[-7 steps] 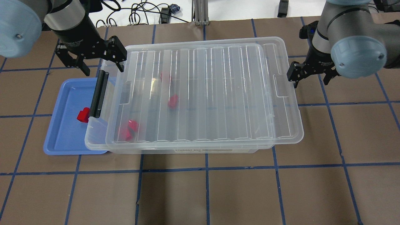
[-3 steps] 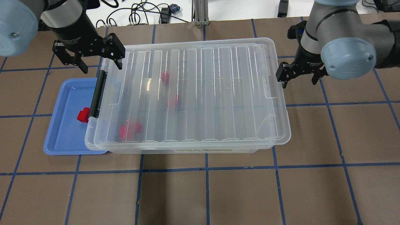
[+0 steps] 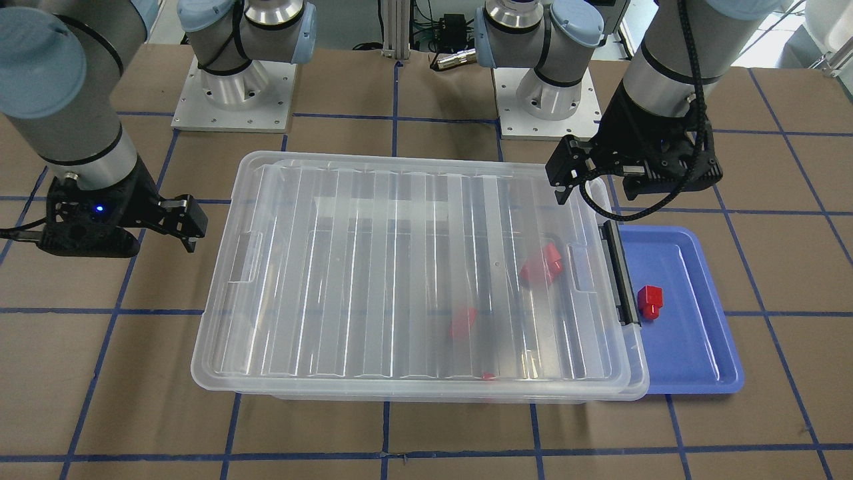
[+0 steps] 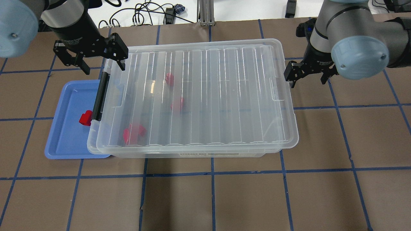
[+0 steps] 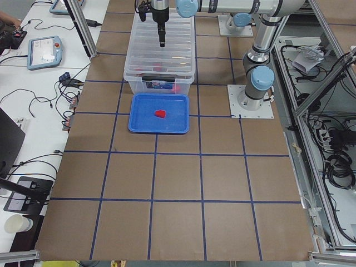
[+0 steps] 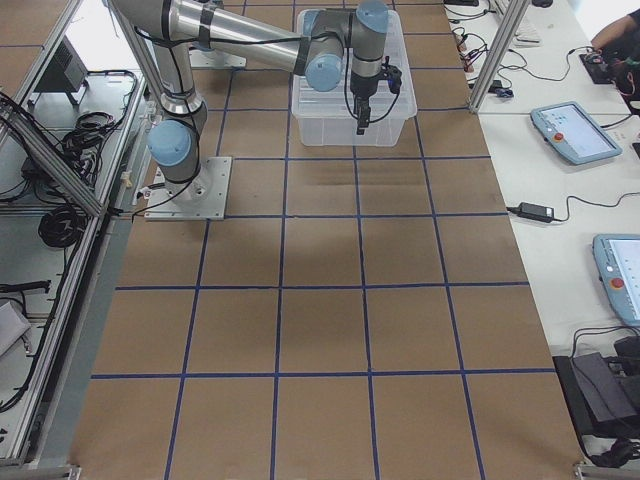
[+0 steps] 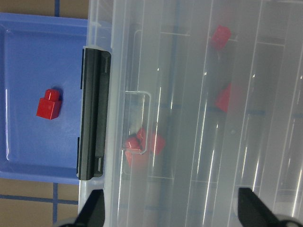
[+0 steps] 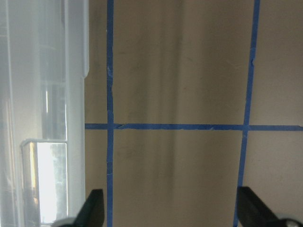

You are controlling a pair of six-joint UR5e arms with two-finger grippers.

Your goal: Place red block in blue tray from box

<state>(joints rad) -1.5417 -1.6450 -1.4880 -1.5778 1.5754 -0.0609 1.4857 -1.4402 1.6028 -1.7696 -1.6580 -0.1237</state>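
One red block (image 4: 85, 118) in blue tray (image 4: 61, 141): light, rigid, slick plastic; pinch across flat cube faces. Spread and empty: left gripper (image 4: 104, 68), right gripper (image 4: 307, 81).

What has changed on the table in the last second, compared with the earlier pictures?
The lid slid toward the robot's left and now covers the box. The right gripper followed it, jaws open. The left gripper barely shifted. Nothing was gripped. The red block in the blue tray stayed put.
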